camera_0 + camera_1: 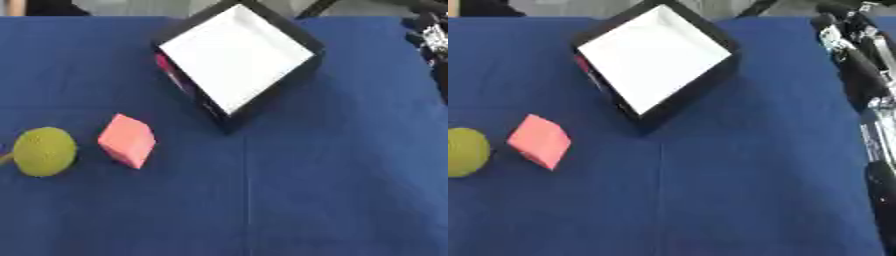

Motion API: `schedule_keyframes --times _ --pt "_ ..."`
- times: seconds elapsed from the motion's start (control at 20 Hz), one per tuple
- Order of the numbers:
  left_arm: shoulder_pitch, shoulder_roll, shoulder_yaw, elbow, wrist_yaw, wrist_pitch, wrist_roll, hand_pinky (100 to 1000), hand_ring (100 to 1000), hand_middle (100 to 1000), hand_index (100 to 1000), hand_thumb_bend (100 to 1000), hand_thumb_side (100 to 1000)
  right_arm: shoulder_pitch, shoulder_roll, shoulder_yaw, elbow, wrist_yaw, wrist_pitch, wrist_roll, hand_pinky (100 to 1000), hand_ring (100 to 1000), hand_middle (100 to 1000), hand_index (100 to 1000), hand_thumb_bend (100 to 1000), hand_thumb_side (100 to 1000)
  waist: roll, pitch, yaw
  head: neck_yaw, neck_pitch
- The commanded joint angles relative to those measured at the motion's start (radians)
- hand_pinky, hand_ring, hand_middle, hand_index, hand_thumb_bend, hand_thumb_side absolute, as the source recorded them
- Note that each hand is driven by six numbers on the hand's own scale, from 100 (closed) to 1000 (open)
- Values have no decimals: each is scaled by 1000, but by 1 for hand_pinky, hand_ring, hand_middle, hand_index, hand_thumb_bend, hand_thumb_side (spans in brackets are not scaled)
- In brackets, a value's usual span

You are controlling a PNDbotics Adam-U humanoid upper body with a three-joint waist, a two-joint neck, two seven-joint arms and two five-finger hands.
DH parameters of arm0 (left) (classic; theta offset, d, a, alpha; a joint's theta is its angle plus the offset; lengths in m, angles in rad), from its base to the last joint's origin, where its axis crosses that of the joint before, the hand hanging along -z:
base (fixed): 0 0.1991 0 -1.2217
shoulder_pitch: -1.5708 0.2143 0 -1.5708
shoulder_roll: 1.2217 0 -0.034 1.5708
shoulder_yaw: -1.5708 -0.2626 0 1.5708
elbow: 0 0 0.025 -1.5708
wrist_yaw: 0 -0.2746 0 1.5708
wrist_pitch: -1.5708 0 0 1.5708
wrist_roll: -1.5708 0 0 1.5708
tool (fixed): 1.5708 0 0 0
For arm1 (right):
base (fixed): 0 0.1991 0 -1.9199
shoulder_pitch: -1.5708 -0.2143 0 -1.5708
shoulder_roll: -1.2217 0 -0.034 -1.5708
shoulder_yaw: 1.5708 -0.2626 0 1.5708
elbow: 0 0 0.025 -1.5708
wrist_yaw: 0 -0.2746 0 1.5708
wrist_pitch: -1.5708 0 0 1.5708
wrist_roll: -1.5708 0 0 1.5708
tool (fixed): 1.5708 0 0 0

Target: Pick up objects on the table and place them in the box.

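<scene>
A black box [293, 35] with a white floor sits tilted like a diamond at the back middle of the blue table. A pink-red streak [164, 64] shows on its left wall. A pink block [128, 140] lies on the cloth at the left, in front of the box. Beside it, further left, rests a round yellow-green object [43, 151]. My right hand [843, 31] and its black and silver arm [877, 130] stretch along the table's right edge, well away from the box and both objects. My left hand is out of sight.
The blue cloth [306, 190] covers the whole table. The table's far edge [87, 17] runs along the top of the view, with dark shapes behind it.
</scene>
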Motion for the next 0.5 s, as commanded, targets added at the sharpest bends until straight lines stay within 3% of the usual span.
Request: schedule_keyframes --times 0.05,0.3,0.45,0.5 --pt "-5 27 -3 -13 0 -1 -5 748 728 765 795 146 767 -14 -21 -4 -12 3 -1 3 1000 944 927 862 100 470 2 -25 -1 -3 -6" --pt "-21 39 -10 -25 13 -2 -11 746 732 777 810 138 752 -18 -31 -14 -10 1 -1 -5 1000 947 930 864 100 470 1 -29 9 -26 4" --pt "-9 104 -28 -35 2 -2 -43 746 737 802 831 113 767 -19 -42 -16 -10 -3 -2 -10 1000 946 928 864 100 493 3 -40 16 -30 17" --pt "-4 135 -35 -39 -6 -3 -60 747 737 808 835 100 726 -19 -46 -16 -9 -4 -3 -11 1000 945 928 863 100 470 4 -44 17 -33 22"
